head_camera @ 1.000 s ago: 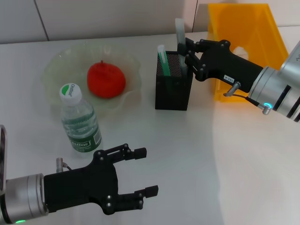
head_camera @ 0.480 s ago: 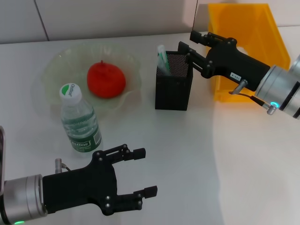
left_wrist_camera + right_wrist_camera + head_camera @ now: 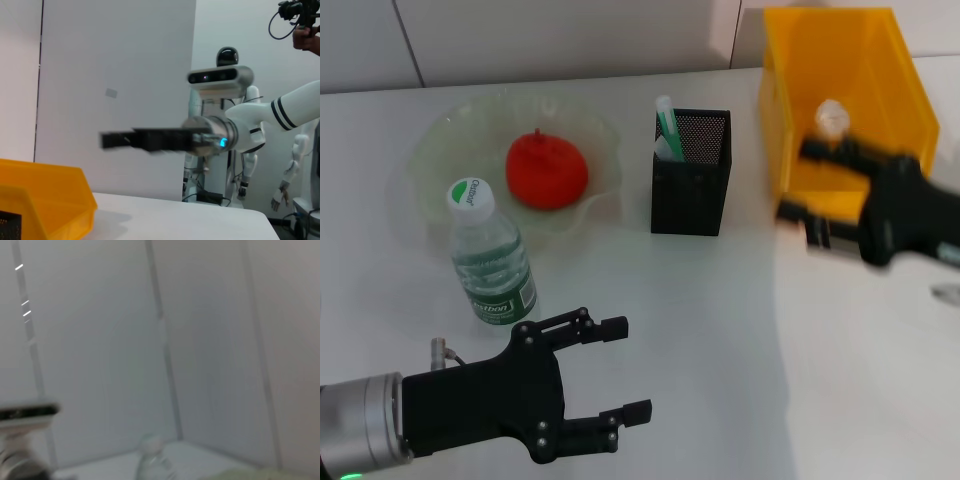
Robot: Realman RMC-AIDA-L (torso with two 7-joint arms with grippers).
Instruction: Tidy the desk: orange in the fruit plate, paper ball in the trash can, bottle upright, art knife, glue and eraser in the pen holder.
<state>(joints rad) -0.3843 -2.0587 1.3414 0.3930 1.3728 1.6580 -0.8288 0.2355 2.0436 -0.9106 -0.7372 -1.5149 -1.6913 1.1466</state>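
The desk is looking almost tidy: the orange (image 3: 546, 168) is lying in the fruit plate (image 3: 450, 130), the bottle (image 3: 490, 254) is standing upright just in front of the plate, the paper ball (image 3: 831, 116) is resting inside the yellow trash can (image 3: 840, 60), and some slim items are standing in the black pen holder (image 3: 691, 185), though I cannot tell which of them are the art knife, the glue or the eraser. The right gripper (image 3: 820, 195) is appearing as a blurred shape in front of the trash can, to the right of the pen holder, and it is spread. The left gripper (image 3: 620, 370) is hovering low over the near part of the table (image 3: 720, 340), with its fingers spread and holding nothing. I judge that the step in hand is bringing the arms to rest. To do this well, the right arm should be travelling clear of the trash can rim and the pen holder, and the left arm should be keeping apart from the bottle, which could tip easily.
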